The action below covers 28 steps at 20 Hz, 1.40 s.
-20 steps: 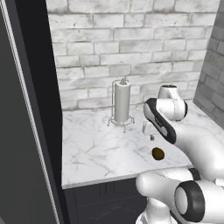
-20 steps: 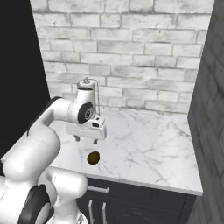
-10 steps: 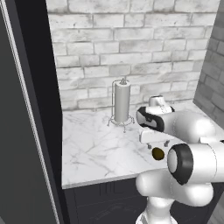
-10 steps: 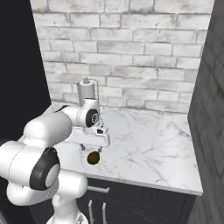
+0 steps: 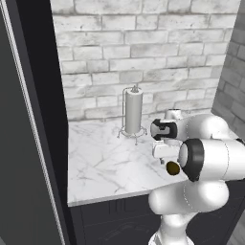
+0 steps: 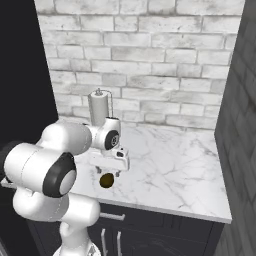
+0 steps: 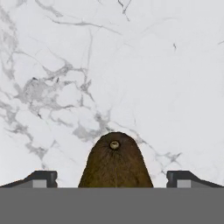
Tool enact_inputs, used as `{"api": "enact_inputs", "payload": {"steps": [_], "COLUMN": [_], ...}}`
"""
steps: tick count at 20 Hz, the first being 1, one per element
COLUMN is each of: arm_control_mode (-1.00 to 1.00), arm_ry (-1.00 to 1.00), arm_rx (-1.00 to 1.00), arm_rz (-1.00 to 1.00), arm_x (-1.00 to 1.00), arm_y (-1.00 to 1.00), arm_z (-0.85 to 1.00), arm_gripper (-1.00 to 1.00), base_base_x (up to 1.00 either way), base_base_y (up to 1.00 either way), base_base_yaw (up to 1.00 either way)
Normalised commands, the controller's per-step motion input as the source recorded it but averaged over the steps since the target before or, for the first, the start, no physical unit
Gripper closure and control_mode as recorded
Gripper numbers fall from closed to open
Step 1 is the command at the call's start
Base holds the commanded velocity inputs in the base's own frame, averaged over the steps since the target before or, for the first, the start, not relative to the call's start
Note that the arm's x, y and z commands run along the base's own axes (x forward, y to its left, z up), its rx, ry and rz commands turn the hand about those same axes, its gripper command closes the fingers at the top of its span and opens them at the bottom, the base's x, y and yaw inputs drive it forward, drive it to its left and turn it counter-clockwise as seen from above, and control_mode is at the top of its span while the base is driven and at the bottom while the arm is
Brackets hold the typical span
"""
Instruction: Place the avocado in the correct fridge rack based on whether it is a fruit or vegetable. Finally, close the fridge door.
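Left base view shows the white marble counter under a grey brick wall, with a paper towel holder standing near the back. Hand view: the avocado lies on the counter between the fingertips of the gripper, whose jaws are spread wide, clear of it on both sides

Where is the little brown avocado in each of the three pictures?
Left base view: the avocado sits right of middle, near the marble counter's front edge, tucked under the white arm.
Right base view: it sits lower left of middle, just beneath the claw.
Hand view: it sits bottom middle, between the two dark fingertips.
Shared landmark: the veined white marble counter it lies on.
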Motion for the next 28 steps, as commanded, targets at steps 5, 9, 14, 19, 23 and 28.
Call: {"api": "enact_inputs", "payload": {"steps": [5,9,14,19,23,28], "arm_control_mode": [-1.00,-1.00,-1.00,-1.00,-1.00,-1.00], "arm_ry": [-0.14,-0.19,-0.18,-0.10,-0.06,-0.05], "arm_rx": [0.00,0.00,0.00,0.00,0.00,0.03], "arm_rz": [0.00,0.00,0.00,0.01,0.01,0.01], "arm_x": [-0.33,-0.32,-0.15,-0.01,0.01,0.00], "arm_y": [0.00,0.00,0.00,0.00,0.00,0.00], "arm_z": [-0.24,-0.07,-0.05,-0.22,-0.34,-0.11], "arm_gripper": [-1.00,-1.00,-1.00,-1.00,1.00,1.00], "base_base_x": [0.00,0.00,0.00,0.00,0.00,0.00], "base_base_y": [0.00,0.00,0.00,0.00,0.00,0.00], "base_base_yaw": [0.00,0.00,0.00,0.00,0.00,0.00]}}
